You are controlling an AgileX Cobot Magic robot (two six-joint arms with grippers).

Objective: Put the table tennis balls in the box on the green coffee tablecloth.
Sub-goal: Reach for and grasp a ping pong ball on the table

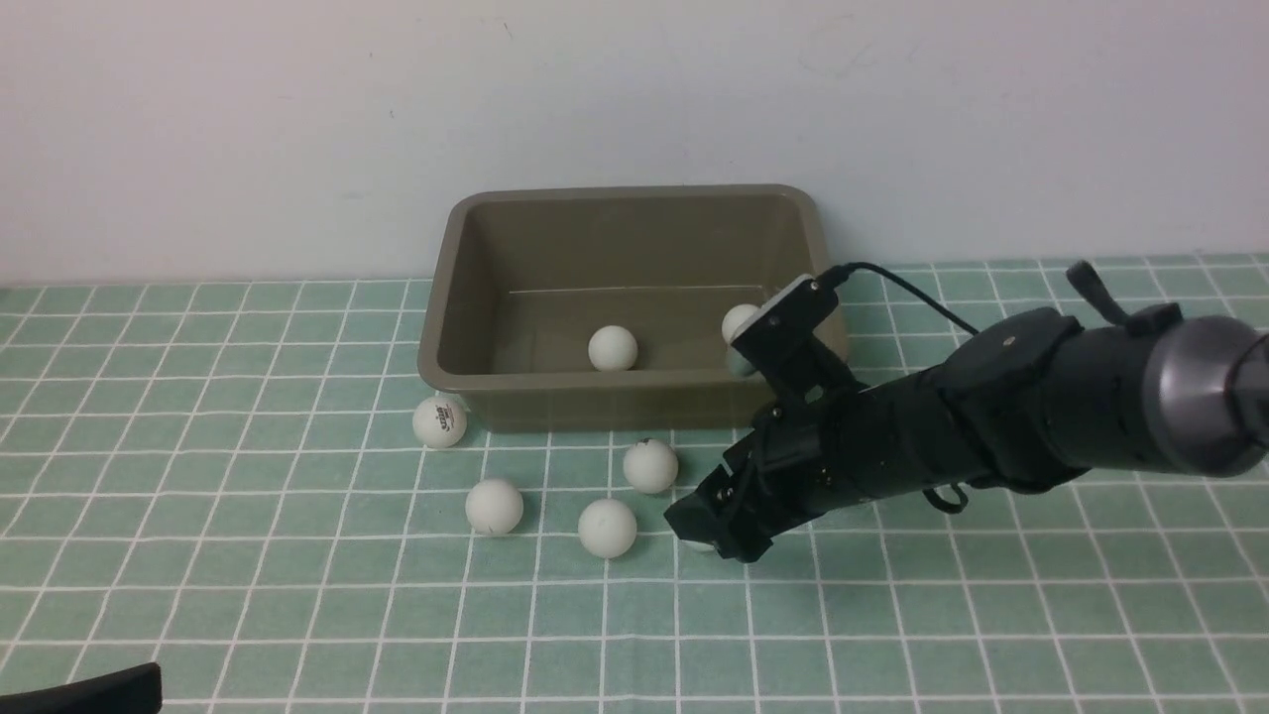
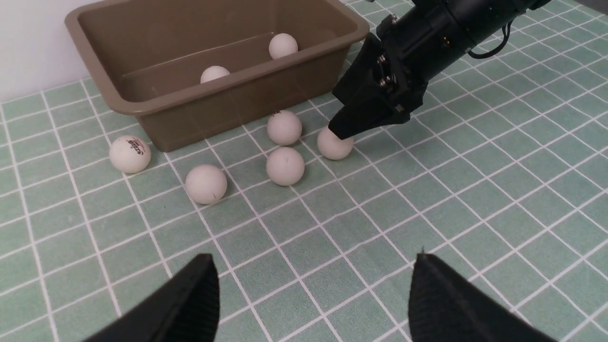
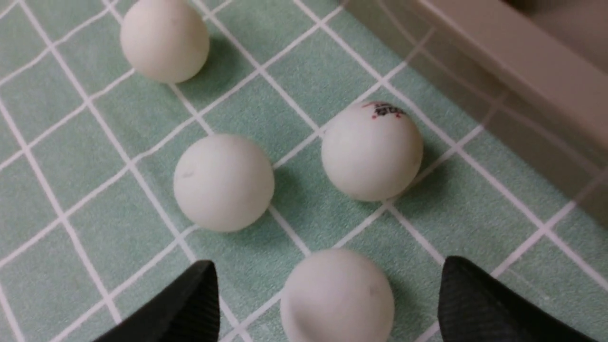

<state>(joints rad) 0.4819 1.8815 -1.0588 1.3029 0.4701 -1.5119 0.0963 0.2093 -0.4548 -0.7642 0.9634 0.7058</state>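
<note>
Ball (image 3: 337, 294) between right jaws, nearly hidden frontally

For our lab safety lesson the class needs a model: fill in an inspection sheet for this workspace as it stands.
Surface: green checked tablecloth, lying flat.
Job's things: box open, two balls inside; four loose balls on the cloth in front of it.
Clutter: nothing seen.
Grippers: right gripper open, jaws either side of a fifth ball; left gripper open, empty.
Cables: black cable looping off the right wrist.
Surroundings: plain white wall.
</note>
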